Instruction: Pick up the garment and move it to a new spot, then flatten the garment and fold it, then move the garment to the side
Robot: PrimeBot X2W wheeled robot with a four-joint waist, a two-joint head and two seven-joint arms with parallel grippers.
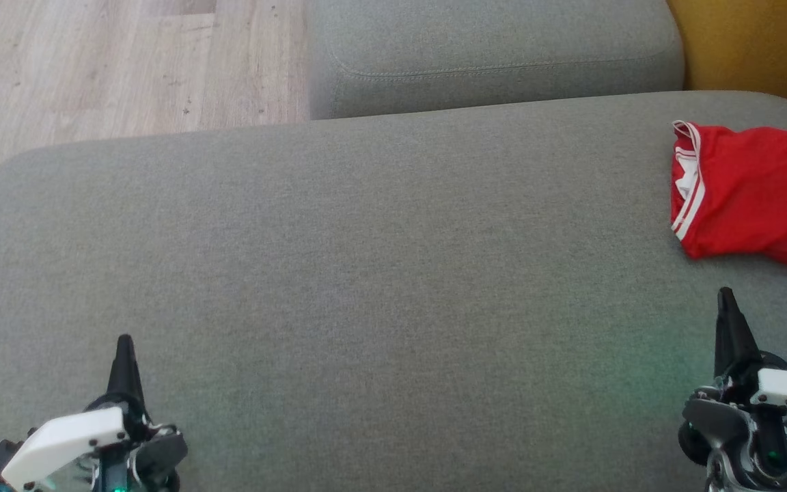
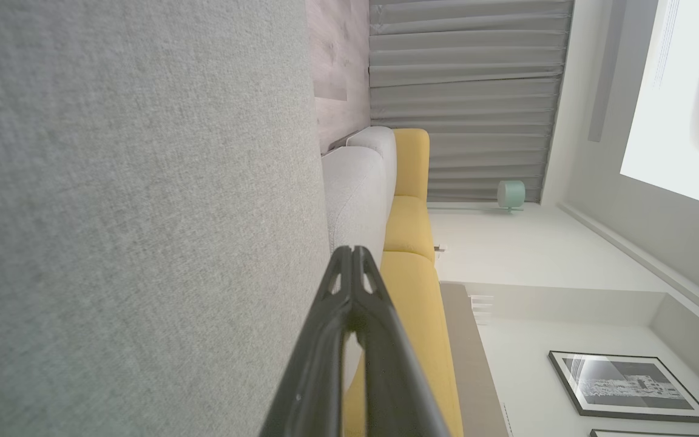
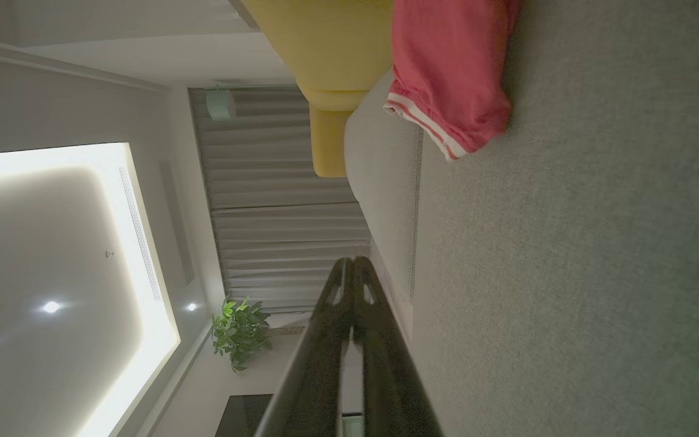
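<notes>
Garment (image 1: 755, 195), red, white-trimmed, apparently folded, on grey sofa cushion (image 1: 366, 273), far right. Left gripper (image 1: 124, 343) and right gripper (image 1: 727, 298): fingers pressed together, empty.

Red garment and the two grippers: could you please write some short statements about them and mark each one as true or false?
1. The red garment lies on the right part of the grey cushion. True.
2. The right gripper holds the garment. False: its jaws are shut on nothing, and it is apart from the garment, nearer the robot.
3. The left gripper has its jaws shut. True.
4. The garment is spread flat over the middle of the cushion. False: it lies compact at the cushion's right side.
5. The garment has white stripes along one edge. True.
</notes>
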